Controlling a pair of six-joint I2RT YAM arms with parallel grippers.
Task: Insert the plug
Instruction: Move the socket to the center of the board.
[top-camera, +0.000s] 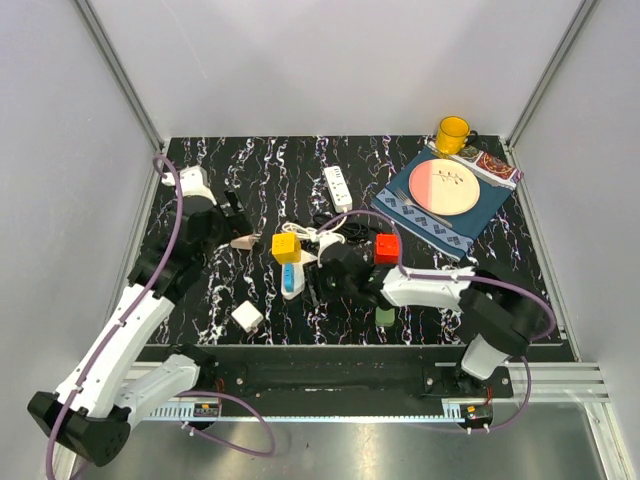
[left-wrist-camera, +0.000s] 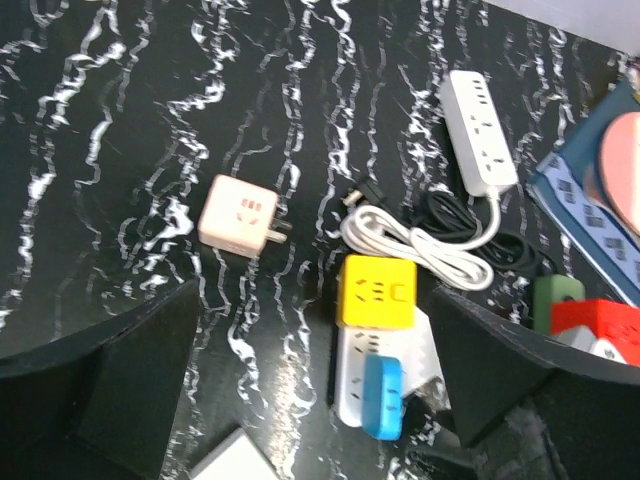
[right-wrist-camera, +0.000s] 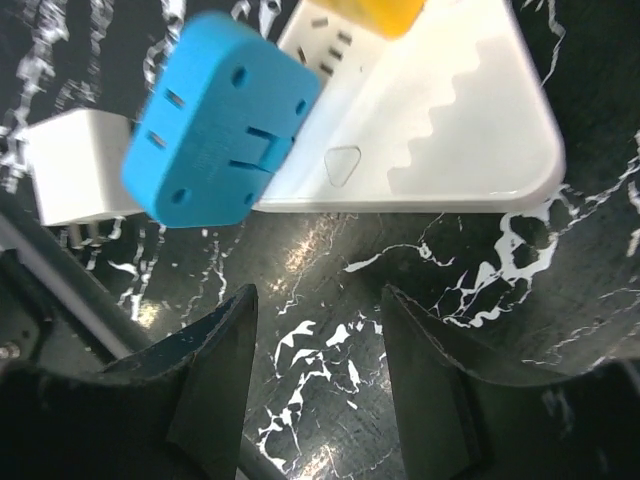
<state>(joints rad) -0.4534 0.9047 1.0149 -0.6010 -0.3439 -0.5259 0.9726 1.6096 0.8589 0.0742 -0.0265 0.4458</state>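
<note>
No brand name or lettering readable in any view. Only markings: a small raised triangle on the face of the white power strip (right-wrist-camera: 440, 140), plain socket slots on the blue plug (right-wrist-camera: 222, 120), and a printed pattern on the card (top-camera: 496, 165) beside the yellow mug (top-camera: 452, 133), too small to make out.

Blue plug seated on the near end of that strip, with the yellow cube adapter (top-camera: 285, 247) on the same strip just behind it. Fully home or not: cannot tell.

Low over the black marbled table (top-camera: 260, 170), just short of the blue plug, the right gripper (right-wrist-camera: 318, 300): fingers parted, bare tabletop between them, nothing held. Farther left, the left gripper (left-wrist-camera: 312, 295): spread wide and empty. Ahead of it a pink cube adapter (left-wrist-camera: 238, 216) flat on the table, prongs pointing right, touched by neither finger.

Close around the strip:
- a coiled white cable (left-wrist-camera: 420, 245) and a black cable (left-wrist-camera: 478, 228), tangled just behind the yellow cube
- a second power strip (left-wrist-camera: 480, 130) farther back
- a red cube (top-camera: 387, 248) and a green cube (top-camera: 385, 316) by the right arm
- a white cube adapter (top-camera: 246, 317) near the front edge, well apart from the plug

At the far right, a plate (top-camera: 445, 187) on a blue mat (top-camera: 430, 228).
</note>
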